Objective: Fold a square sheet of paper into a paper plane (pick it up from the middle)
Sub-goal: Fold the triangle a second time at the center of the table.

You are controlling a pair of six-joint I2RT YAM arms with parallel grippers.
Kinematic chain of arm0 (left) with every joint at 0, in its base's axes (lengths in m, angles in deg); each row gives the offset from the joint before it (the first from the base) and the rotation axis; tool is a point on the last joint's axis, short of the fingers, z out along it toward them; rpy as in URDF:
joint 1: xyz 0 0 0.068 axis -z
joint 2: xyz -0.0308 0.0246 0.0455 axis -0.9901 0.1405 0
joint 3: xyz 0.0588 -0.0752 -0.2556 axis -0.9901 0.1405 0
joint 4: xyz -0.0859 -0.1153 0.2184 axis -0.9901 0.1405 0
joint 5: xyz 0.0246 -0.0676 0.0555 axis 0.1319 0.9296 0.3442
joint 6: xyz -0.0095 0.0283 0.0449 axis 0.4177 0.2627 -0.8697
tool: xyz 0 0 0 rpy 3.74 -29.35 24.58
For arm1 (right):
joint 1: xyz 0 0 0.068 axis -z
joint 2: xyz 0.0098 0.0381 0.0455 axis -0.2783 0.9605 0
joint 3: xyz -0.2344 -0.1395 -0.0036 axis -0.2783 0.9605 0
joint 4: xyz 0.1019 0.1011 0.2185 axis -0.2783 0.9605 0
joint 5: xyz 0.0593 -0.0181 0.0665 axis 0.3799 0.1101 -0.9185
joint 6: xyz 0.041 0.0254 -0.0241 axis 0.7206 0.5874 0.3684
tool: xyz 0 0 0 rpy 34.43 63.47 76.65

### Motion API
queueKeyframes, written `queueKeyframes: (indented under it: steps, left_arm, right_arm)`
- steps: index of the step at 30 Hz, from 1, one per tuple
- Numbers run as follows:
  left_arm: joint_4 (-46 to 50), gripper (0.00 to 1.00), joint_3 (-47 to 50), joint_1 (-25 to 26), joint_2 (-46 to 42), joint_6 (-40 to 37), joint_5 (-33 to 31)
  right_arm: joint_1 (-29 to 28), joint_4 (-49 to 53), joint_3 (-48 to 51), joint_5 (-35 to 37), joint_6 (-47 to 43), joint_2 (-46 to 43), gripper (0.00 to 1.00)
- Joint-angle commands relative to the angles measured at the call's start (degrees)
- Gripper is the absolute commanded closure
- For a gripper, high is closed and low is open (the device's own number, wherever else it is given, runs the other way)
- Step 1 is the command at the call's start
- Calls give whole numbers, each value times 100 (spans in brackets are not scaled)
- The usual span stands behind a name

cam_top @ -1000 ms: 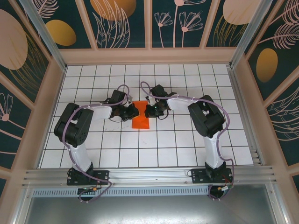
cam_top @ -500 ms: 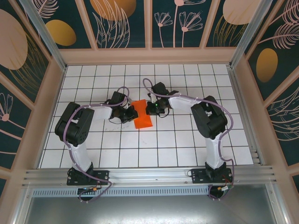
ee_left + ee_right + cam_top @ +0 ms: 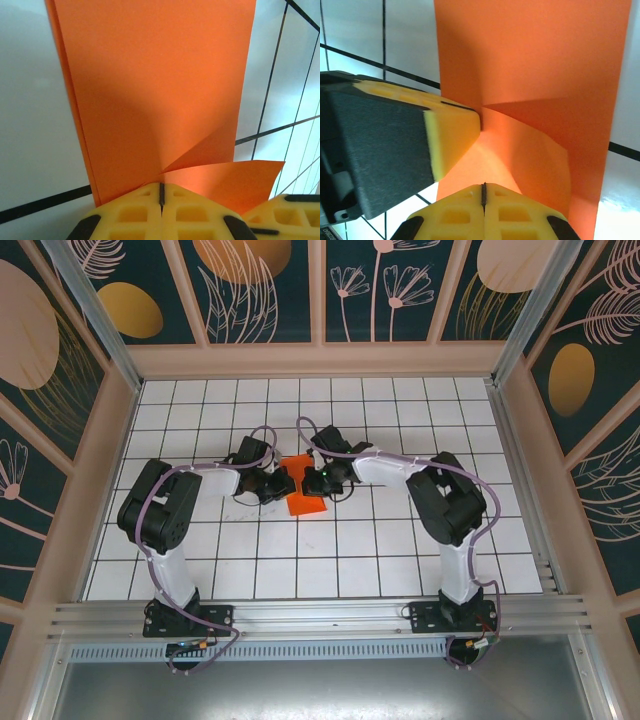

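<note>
Grid table [image 3: 400, 540] underneath. Left gripper [image 3: 161, 189] and right gripper [image 3: 483, 189] crowd together, both clamped on orange sheet [image 3: 150, 75]: folded double, 1 corner lifted.

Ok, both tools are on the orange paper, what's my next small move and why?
Probably sweep the right tool across to lay the lifted corner flap flat on the orange paper. The left tool, shut, pins the fold's start; the right tool, shut, holds the flap, which stands raised and uncreased.
</note>
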Motion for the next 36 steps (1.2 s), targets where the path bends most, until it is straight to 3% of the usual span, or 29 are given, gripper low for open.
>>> queueKeyframes:
  steps: [1,13,24,36]
  left_arm:
    - [275,100,188,-4,137,29,-439]
    - [369,100,318,-4,178,81,-630]
    - [596,100,451,-4,284,8,-1034]
    - [603,100,472,-4,357,-1,-1106]
  right_arm:
    - [-76,226,-181,-88,-1,262,100]
    - [-21,306,-141,-10,-98,437,100]
    - [298,102,560,-564,-538,21,100]
    - [449,230,1283,-456,-650,-377,100]
